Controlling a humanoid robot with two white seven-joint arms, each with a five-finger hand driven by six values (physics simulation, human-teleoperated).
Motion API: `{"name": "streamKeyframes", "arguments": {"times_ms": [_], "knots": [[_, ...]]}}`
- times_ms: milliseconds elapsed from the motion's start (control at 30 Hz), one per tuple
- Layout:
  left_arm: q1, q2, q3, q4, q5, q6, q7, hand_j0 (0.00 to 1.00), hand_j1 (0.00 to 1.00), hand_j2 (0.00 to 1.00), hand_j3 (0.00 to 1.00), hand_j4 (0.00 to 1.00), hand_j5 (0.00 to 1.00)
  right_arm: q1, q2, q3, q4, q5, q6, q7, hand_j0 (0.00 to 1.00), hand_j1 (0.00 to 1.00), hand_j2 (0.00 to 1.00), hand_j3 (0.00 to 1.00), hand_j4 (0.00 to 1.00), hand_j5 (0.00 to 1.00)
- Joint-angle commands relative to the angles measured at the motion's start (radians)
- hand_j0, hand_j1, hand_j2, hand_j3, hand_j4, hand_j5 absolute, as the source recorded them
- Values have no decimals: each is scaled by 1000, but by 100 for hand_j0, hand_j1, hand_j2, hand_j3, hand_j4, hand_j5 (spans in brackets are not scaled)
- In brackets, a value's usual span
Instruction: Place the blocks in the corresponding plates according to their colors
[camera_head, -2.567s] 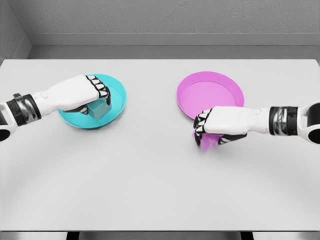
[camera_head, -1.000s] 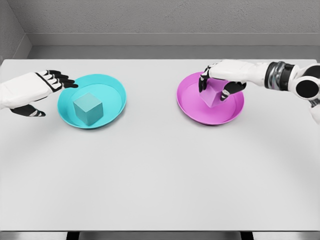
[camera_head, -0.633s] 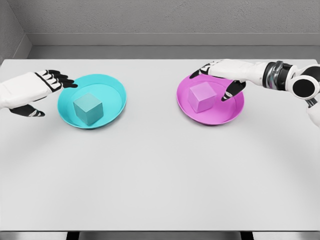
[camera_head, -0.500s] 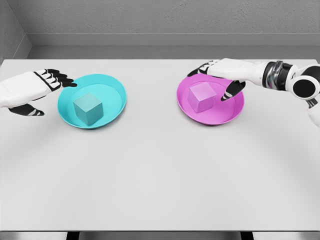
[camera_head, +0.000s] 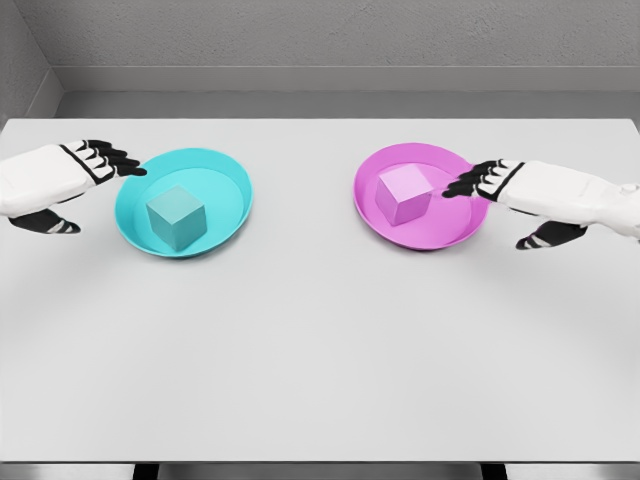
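Your left robot hand (camera_head: 55, 183) hangs beside the cyan plate (camera_head: 228, 215), fingers spread and empty; your right robot hand (camera_head: 540, 198) hangs likewise beside the magenta plate (camera_head: 450, 232). You can see the cyan block (camera_head: 176, 217) sitting in its plate and the magenta block (camera_head: 403, 195) in its own, so sorting looks finished. You have a plain white table (camera_head: 320, 350) with a grey wall behind.

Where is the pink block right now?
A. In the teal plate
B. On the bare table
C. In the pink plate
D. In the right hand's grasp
C: the pink block sits inside the pink plate, while the right hand is open beside the plate and holds nothing.
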Motion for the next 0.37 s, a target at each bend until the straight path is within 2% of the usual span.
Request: {"name": "streamKeyframes", "arguments": {"times_ms": [0, 333], "knots": [[0, 3, 0, -1, 6, 2, 0, 100, 100, 100, 100, 100, 100, 3, -14, -36, 0, -11, -24, -1, 100, 100, 100, 100, 100, 100], [2, 3, 0, -8, 6, 2, -1, 100, 100, 100, 100, 100, 100, 14, -12, -34, 0, -11, -24, -1, 100, 100, 100, 100, 100, 100]]}}
